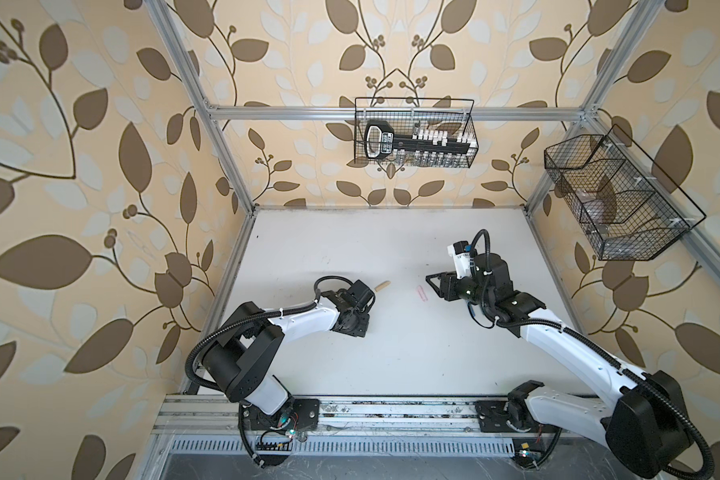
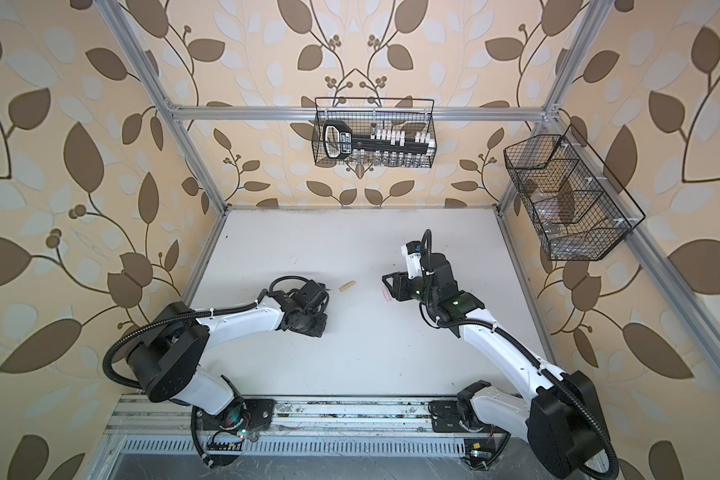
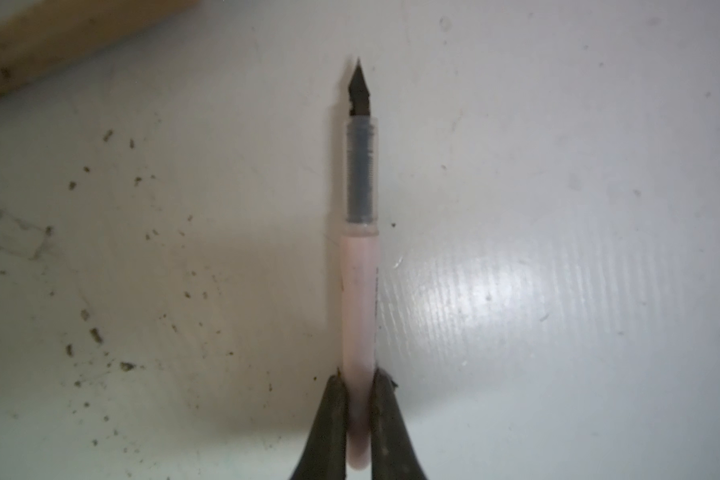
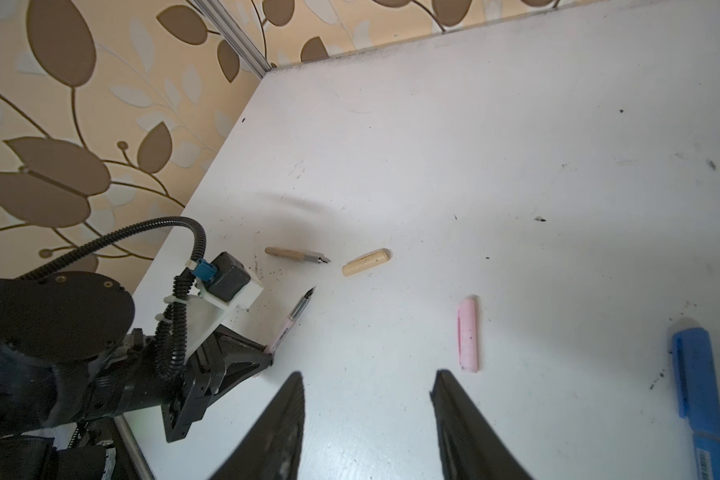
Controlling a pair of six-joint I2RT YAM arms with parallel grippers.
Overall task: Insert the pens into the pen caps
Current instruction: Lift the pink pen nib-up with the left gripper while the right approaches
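2 bare pens, 2 loose caps, 1 blue pen w/ cap

Left arm and right arm: white shells, black joints, ribbed black cables. The right gripper ends in black tapered fingers.

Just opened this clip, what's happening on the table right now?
The left gripper is shut on the rear end of the whitish-pink pen, whose bare nib points away from it. The right gripper is open and empty, hovering near the pink cap, which lies loose on the white table. The tan pen and tan cap lie apart, not joined. A blue pen at the edge of the right wrist view looks already capped.
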